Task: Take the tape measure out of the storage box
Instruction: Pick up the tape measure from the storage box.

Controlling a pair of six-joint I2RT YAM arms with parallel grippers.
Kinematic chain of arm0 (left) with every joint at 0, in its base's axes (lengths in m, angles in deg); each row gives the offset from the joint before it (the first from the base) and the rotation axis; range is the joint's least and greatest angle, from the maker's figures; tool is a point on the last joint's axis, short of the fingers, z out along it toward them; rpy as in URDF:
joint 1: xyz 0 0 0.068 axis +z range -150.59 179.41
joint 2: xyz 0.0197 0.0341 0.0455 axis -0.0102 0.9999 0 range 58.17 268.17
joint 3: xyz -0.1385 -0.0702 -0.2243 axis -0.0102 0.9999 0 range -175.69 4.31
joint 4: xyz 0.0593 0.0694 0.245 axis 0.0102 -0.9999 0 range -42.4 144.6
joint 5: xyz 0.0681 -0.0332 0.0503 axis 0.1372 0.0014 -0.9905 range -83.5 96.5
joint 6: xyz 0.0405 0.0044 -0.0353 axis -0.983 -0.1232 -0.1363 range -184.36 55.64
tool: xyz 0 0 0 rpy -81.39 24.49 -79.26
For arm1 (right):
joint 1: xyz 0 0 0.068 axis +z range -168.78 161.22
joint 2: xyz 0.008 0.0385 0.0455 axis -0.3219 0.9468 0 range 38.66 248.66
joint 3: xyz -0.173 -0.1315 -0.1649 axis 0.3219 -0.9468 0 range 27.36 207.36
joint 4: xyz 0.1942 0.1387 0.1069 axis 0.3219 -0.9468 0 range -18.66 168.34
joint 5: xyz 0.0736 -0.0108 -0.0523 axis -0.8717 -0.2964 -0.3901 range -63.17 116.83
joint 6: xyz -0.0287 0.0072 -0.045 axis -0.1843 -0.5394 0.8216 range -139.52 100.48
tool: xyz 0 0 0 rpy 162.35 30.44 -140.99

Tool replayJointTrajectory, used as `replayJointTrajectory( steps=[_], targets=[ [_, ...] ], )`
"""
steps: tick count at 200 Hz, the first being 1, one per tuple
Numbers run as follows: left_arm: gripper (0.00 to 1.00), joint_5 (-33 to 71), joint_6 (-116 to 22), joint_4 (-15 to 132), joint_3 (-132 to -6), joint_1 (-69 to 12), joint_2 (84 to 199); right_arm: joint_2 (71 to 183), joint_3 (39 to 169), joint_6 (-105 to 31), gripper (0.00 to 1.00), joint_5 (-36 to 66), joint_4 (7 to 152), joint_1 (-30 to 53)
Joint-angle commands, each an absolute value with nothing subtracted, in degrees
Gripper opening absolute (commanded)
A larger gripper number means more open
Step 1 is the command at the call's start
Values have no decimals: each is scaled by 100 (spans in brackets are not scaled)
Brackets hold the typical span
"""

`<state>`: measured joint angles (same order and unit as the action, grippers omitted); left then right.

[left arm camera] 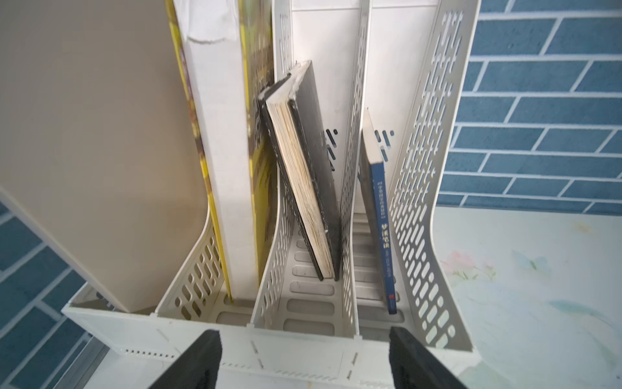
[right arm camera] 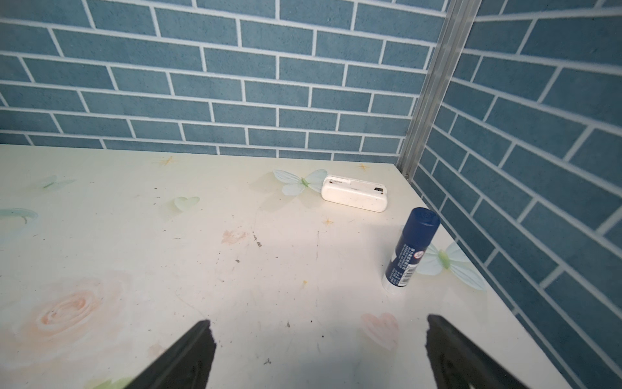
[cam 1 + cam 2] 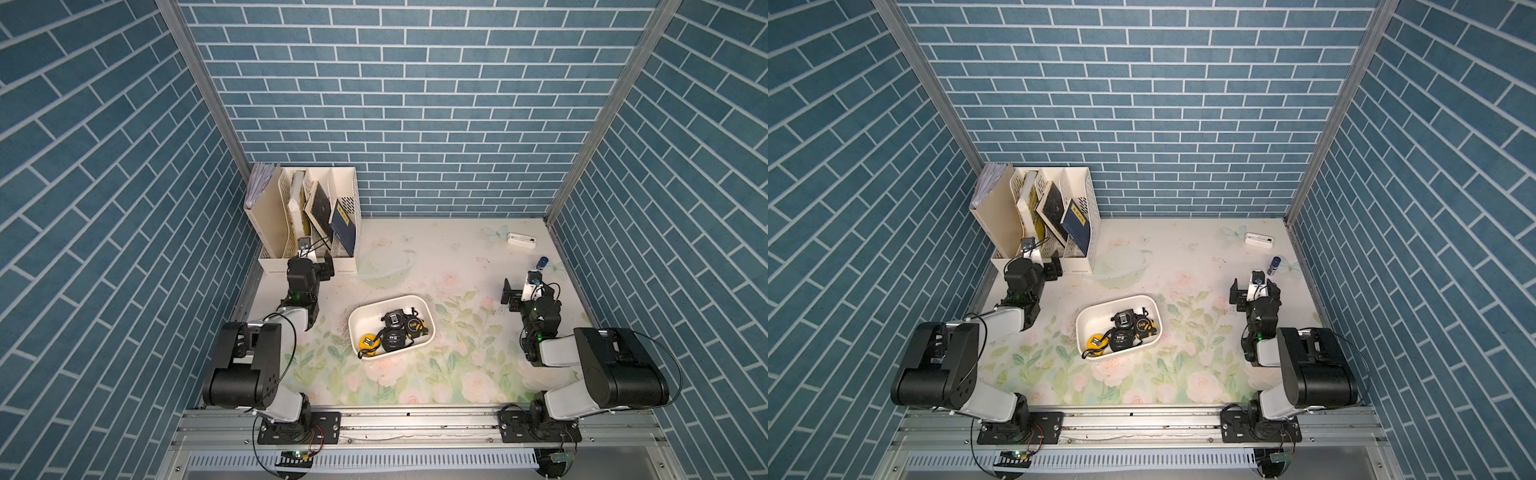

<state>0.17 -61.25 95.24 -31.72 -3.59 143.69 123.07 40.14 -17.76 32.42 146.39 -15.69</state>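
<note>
The storage box (image 3: 388, 298) (image 3: 1117, 297) is a shallow white tub in the middle of the floral table, seen in both top views. Several tape measures lie in it: a yellow tape measure (image 3: 368, 341) at its near left, black ones (image 3: 392, 328) in the middle and a yellow-black one (image 3: 415, 326) to the right. My left gripper (image 3: 328, 266) (image 1: 306, 353) hovers far left of the box, facing the file rack, open and empty. My right gripper (image 3: 509, 295) (image 2: 319, 336) hangs to the box's right over bare table, open and empty.
A cream file rack (image 3: 307, 216) (image 1: 420, 168) holding books stands at the back left, right in front of my left gripper. A white case (image 3: 520, 240) (image 2: 355, 193) and an upright blue glue stick (image 3: 542, 262) (image 2: 412, 249) sit at the back right near the wall.
</note>
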Motion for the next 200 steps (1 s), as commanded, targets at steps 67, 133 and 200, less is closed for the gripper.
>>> replayJointTrajectory(
  steps=[67,133,200],
  targets=[
    [98,-413,-4096,5207,-4649,-2063,13216,10467,5535,-2314,100,3458,11373,-761],
    [96,-910,-1621,3535,-5212,-3669,13881,11182,6739,-3681,100,2455,9500,63],
    [96,-1021,-446,3095,-5579,-4646,14797,10974,6911,-3466,100,3629,8814,398]
  ],
)
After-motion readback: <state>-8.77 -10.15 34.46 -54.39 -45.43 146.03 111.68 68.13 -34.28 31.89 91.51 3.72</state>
